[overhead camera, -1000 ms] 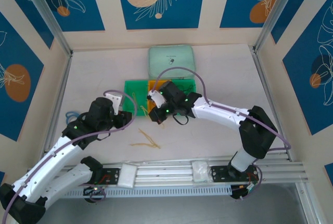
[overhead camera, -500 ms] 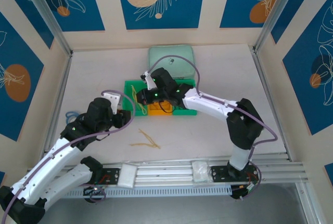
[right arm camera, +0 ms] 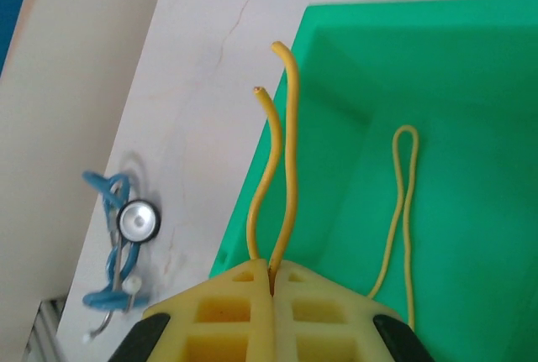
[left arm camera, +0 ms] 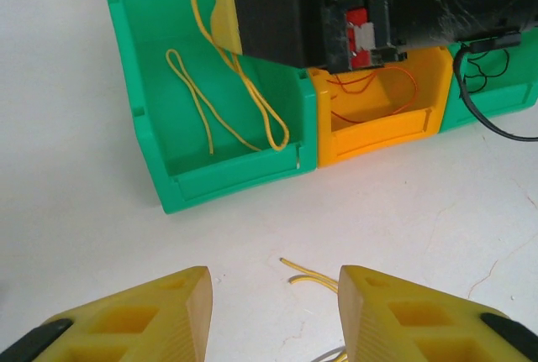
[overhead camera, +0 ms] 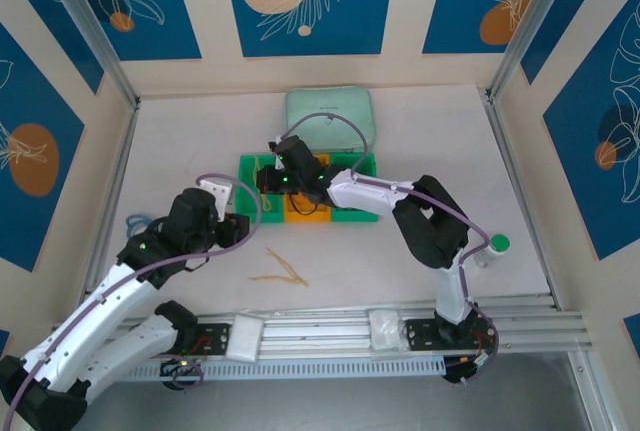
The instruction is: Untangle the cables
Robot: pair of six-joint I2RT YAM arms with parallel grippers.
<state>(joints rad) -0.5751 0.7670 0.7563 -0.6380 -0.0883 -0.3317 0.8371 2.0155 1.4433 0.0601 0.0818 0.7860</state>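
Status: right gripper (right arm camera: 273,271) is pressed tight together, pinching a yellow cable (right arm camera: 284,169). Both free ends of it stick up out of the fingertips, over the wall of the left green bin (right arm camera: 336,85). A second yellow loop (right arm camera: 405,202) lies flat on that bin's floor, apart from the held one. From above, the right arm reaches across the row of bins and its gripper (overhead camera: 262,179) sits over the left green one.

Left gripper (left arm camera: 276,295) has its fingers spread with nothing between them, and hangs over bare table (left arm camera: 67,211) in front of the bins. Ends of the pale yellow-tan cables (left arm camera: 307,276) lie on the table just ahead of its right finger, not touching it. From above, that bundle (overhead camera: 283,269) lies loose between the bins and the near rail, beside the left arm.

Other bins, seen from the left wrist:
- orange bin (left arm camera: 378,135), middle of the row: holds an orange-red wire (left arm camera: 370,93)
- right green bin (left arm camera: 504,97): holds a black wire (left arm camera: 481,64)

Further out: a pale green box (overhead camera: 330,116) sits just behind the bins. A blue item (right arm camera: 122,228) with a round metal disc lies on the table well left of them. A white bottle (overhead camera: 497,245) with a green cap stands near the right edge.
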